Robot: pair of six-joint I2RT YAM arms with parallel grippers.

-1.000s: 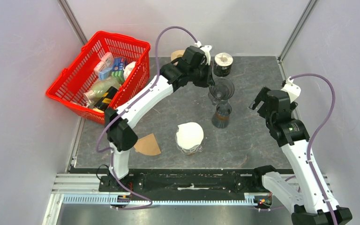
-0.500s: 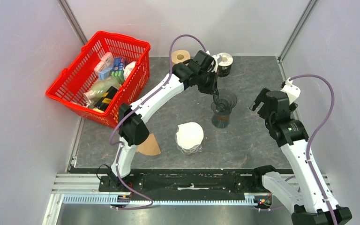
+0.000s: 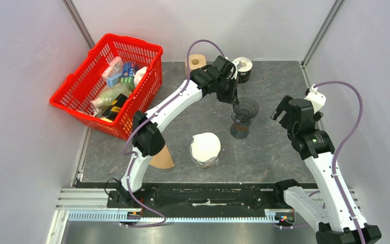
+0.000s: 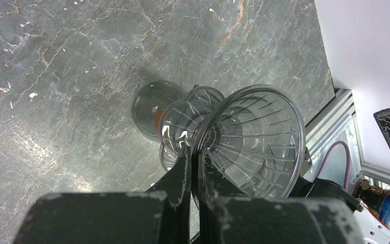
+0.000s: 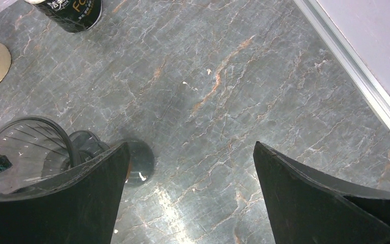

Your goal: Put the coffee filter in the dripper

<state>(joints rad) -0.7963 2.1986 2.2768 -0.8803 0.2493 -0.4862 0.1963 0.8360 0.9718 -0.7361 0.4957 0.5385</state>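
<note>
A clear ribbed dripper (image 3: 246, 108) sits tilted over the glass carafe (image 3: 240, 130) at mid-table. My left gripper (image 3: 235, 100) is shut on the dripper's rim; in the left wrist view the fingers (image 4: 184, 168) pinch the rim of the dripper (image 4: 256, 140) above the carafe (image 4: 151, 108). A brown paper coffee filter (image 3: 163, 159) lies flat near the front left, partly hidden by the left arm. My right gripper (image 3: 280, 113) hangs open to the right of the carafe, nothing between its fingers (image 5: 190, 147).
A white paper-topped holder (image 3: 205, 147) stands in front of the carafe. A red basket (image 3: 79, 99) of groceries sits at the left. A paper roll (image 3: 196, 61) and a black can (image 3: 242, 69) stand at the back. The table's right edge rail (image 5: 355, 71) is close.
The left arm has moved a little toward the front and carried the dripper down toward the carafe's mouth. The right arm has not moved.
</note>
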